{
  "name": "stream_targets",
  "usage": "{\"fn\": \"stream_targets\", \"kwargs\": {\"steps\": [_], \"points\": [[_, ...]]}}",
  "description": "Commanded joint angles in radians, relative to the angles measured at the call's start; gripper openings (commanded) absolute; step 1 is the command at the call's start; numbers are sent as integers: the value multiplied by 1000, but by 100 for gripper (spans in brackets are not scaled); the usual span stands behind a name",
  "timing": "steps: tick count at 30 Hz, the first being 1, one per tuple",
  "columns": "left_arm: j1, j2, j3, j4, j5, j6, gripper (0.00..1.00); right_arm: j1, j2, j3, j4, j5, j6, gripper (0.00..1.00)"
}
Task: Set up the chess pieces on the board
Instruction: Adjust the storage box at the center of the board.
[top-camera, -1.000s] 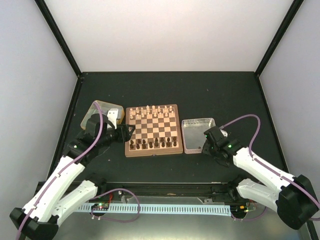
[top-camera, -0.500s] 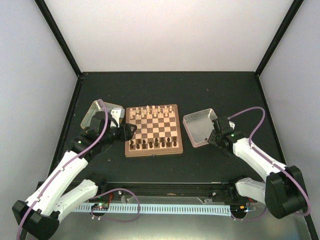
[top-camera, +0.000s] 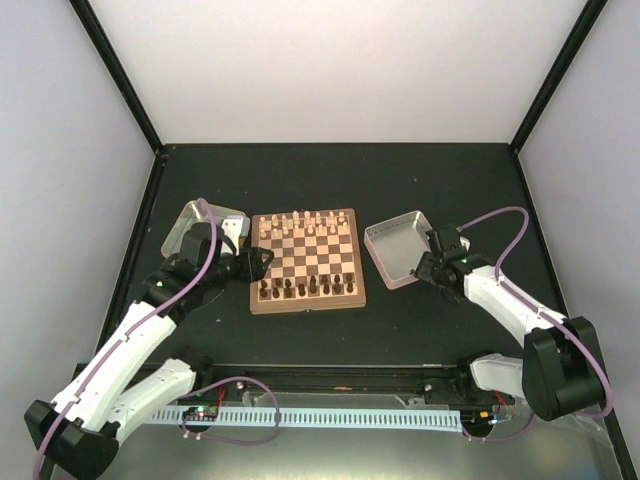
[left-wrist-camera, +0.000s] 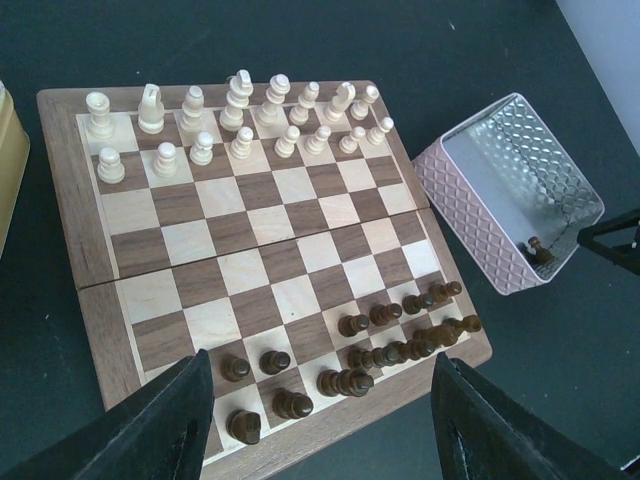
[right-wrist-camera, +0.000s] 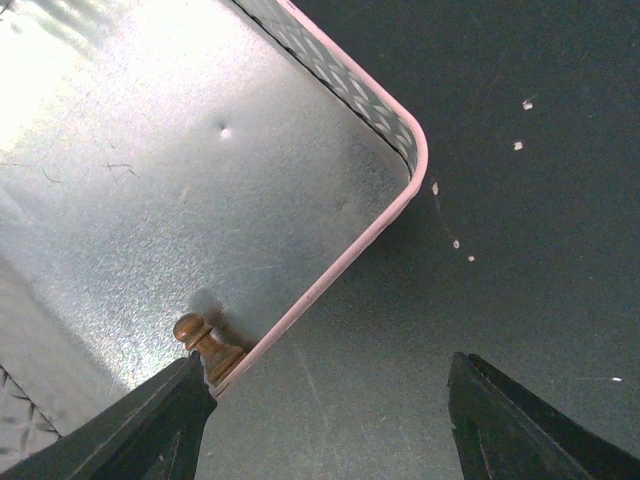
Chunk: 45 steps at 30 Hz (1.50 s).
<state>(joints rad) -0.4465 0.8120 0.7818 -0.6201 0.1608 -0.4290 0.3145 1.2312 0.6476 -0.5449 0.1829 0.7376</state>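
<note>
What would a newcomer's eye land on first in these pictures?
The chessboard mid-table comes first: cream pieces stand in tidy far rows, while the dark chess pieces crowd unevenly along the near edge, bunched toward the right. Next comes the silver tin sitting askew right of the board, with one lone dark piece against its wall and the right gripper open over that corner.
</note>
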Motion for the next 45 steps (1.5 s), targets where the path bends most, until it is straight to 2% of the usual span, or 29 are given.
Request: {"fn": "stream_targets", "kwargs": {"steps": [1,7,12,15,22,28,33,34,37,38,40,45], "points": [[3,-27,41,-1,-12,3,62,-11,-19,10,10,-30,-5,67],[3,-85,32,-8,-42,-23,62,-11,-111,-32,83,-83,-10,68],[3,-111,18,1,-57,-49,62,-12,-2,-25,88,-76,1,68],[3,-111,27,0,-53,-60,62,-12,48,-18,89,-49,4,62],[3,-108,35,9,-44,-49,62,-12,39,-16,40,33,-27,40],[4,-34,80,50,-22,-10,62,-12,-2,-47,-31,36,-79,33],[3,40,90,180,12,22,63,-13,-51,-23,-116,84,-96,32],[3,59,96,206,8,38,63,-14,-56,-3,-137,93,-95,35],[3,119,122,279,-36,89,63,-14,-59,73,-181,94,-78,51],[3,140,131,301,-53,104,63,-14,-59,101,-178,92,-70,52],[5,184,151,333,-89,131,64,-14,-52,150,-174,92,-56,52],[22,289,196,372,-155,155,64,-15,34,255,-147,26,-41,43]]}}
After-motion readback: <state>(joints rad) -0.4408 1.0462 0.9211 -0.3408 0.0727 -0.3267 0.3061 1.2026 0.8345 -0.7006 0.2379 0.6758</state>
